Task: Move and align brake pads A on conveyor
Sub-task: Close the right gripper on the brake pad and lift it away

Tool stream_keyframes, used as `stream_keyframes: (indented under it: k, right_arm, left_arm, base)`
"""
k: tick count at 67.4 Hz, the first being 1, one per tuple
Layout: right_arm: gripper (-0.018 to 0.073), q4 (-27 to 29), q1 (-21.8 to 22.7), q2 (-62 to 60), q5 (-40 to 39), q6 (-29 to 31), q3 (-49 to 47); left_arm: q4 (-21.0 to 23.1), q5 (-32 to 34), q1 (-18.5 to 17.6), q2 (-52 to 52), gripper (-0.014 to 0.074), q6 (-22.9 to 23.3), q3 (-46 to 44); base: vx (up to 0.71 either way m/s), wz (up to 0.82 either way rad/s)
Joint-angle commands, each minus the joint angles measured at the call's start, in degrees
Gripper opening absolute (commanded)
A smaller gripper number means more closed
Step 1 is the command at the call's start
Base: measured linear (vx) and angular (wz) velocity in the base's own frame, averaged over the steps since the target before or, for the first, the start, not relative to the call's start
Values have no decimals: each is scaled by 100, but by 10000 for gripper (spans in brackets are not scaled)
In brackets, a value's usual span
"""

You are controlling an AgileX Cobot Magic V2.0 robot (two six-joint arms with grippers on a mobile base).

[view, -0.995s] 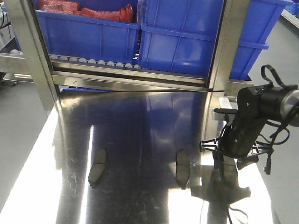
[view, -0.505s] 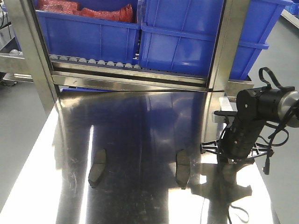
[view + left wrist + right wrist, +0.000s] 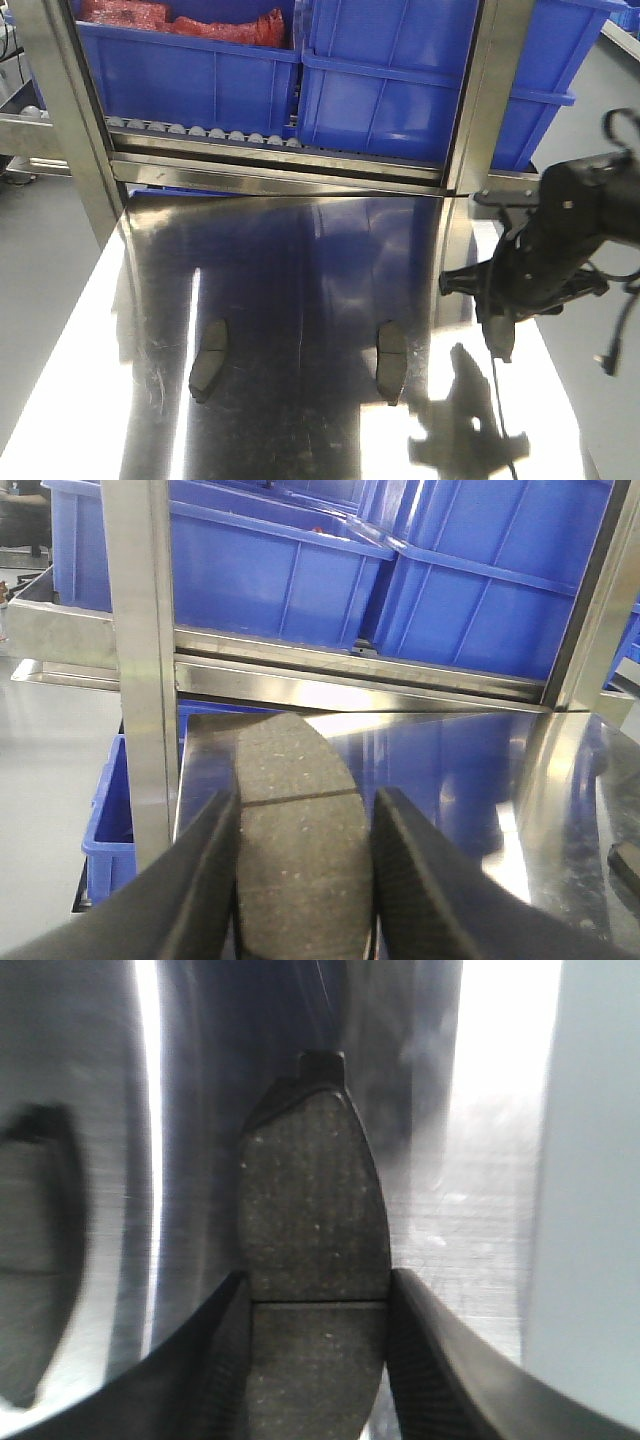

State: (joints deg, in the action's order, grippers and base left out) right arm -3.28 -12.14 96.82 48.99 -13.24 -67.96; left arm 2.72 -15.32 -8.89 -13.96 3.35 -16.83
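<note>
Dark grey, stiff and likely dense, one flat curved brake pad (image 3: 295, 880) is pinched at its grooved middle by the left gripper (image 3: 305, 798), another pad (image 3: 315, 1190) by the right gripper (image 3: 318, 1278), while a third pad (image 3: 208, 358) and a fourth pad (image 3: 391, 360) are seen lying toward the near edge of the shiny steel table (image 3: 300, 250).

On the tabletop (image 3: 300, 270), one pad (image 3: 208, 360) lies toward its left side, a second pad (image 3: 391, 362) right of its middle; bins (image 3: 400, 90) stand behind it.
</note>
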Motion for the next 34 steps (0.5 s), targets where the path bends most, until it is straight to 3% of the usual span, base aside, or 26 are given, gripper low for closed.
stream_keyframes:
  k: [1,20,34]
  right_arm:
    - [-11,-180,-3,-962,-560,-13,311]
    - [-11,-223,5,-2988,-1467,-7,1807]
    - [-11,-209,5,-4545,-1663,55,2666]
  left_arm:
    - [40,543,-23,-49,-6,11,-169]
    - [40,543,-23,-49,-6,11,-169]
    - [40,543,-23,-49,-6,11,-169]
  base:
    - [0,0]
    - [0,0]
    - [0,0]
